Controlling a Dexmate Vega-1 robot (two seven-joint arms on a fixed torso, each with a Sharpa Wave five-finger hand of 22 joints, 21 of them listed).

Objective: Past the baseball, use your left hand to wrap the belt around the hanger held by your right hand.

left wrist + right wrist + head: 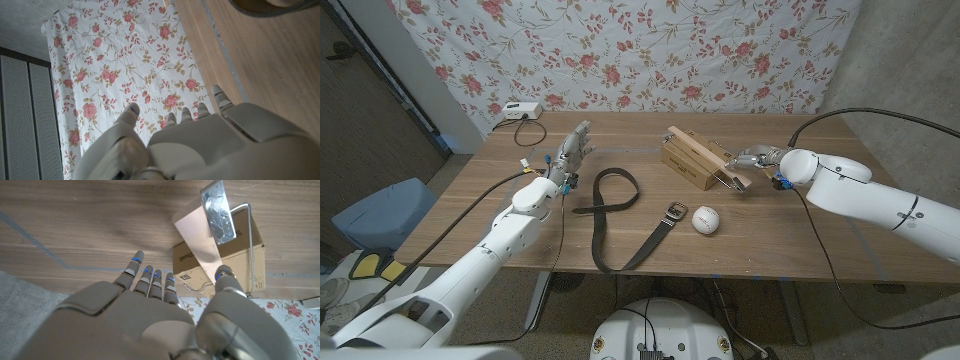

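Holding the left robot hand [570, 158] wide, fingers spread and gripping nothing, raised over the counter [800, 240] near its left-rear part. Pointing the fingers away toward the flowered curtain [650, 50], as also appearing in the left wrist view. Hanging just beside the looped end of the belt [648, 241], apart from it and not touching.

Keeping the right robot hand [760, 158] open beside the hanger [700, 150], not gripping it; in the right wrist view, seeing the pale wood and its metal clip running up from beside the thumb. Leaving the hanger across a cardboard box [680, 163] rather than lifting it clear, as far as can be judged.

Lying flat: the belt, curling into a loop near the left robot hand, bending round toward the front edge, and ending with its buckle just beside the baseball [707, 219], which is sitting in front of the box.

Judging the step in hand: reaching for the hanger with the right robot hand, with no wrapping begun yet. Needing next: gripping the hanger, lowering the left robot hand onto the loop, closing on the strap, then carrying it rightward behind the baseball to the hanger.

Watching the margins: belt bend lying close to the front edge and likely to slide off if dragged; baseball free to roll if the buckle is tugged. Finding open room between loop and box, and behind the belt, for moving.
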